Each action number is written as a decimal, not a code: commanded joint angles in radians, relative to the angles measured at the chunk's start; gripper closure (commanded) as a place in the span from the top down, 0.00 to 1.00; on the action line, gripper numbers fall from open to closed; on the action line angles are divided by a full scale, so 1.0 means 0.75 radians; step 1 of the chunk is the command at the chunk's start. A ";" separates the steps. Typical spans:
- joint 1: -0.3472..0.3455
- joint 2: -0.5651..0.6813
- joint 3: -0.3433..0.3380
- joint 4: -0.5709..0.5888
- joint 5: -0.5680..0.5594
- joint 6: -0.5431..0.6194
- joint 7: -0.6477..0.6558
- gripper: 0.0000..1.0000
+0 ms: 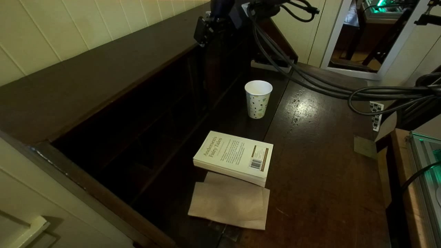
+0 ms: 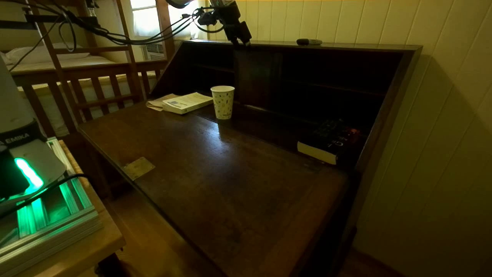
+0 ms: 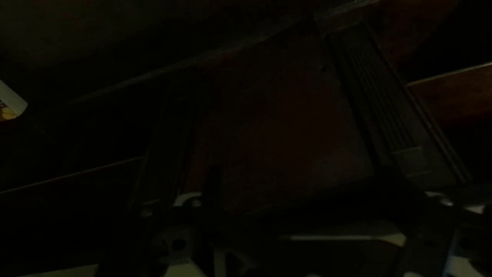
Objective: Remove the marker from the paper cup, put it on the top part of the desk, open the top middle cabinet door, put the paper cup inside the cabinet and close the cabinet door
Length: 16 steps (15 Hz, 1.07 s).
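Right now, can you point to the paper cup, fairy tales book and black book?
Paper cup [image 1: 257, 104]: in an exterior view, on its printed side.
Fairy tales book [image 1: 235, 155]: in an exterior view, on its upturned cover.
Black book [image 2: 328, 141]: in an exterior view, on its cover.

The arm [image 2: 17, 96] is pale grey, smooth and rounded at near left in an exterior view. A dark band [image 2: 24, 128] wraps it, bearing pale capitals [image 2: 17, 138] of which "A EMIKA" shows. Below, a light [image 2: 29, 175] glows vivid green, just right of a black block [image 2: 9, 175]. Black cables [image 1: 396, 88] run in a loose bundle, looping widely. Toward the far end a pale curved piece [image 2: 179, 2] shows, then the black, angular hand [image 2: 241, 43]. In the wrist view shiny round screws [image 3: 196, 202] dot its dark parts, and a dull grey plate [image 3: 169, 235] has a round hole [image 3: 178, 245]; shadow hides the rest.
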 commanded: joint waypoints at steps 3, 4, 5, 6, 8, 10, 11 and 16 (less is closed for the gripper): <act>0.039 0.023 -0.045 0.022 -0.102 -0.023 0.071 1.00; 0.042 0.022 -0.049 0.023 -0.115 -0.035 0.070 1.00; 0.043 0.021 -0.050 0.024 -0.123 -0.044 0.064 1.00; 0.046 0.019 -0.053 0.026 -0.138 -0.052 0.069 1.00; 0.053 0.014 -0.059 0.030 -0.181 -0.099 0.071 1.00; 0.066 0.017 -0.064 0.039 -0.240 -0.152 0.089 1.00; 0.070 0.017 -0.062 0.042 -0.263 -0.188 0.092 1.00; 0.075 0.015 -0.059 0.043 -0.388 -0.270 0.113 1.00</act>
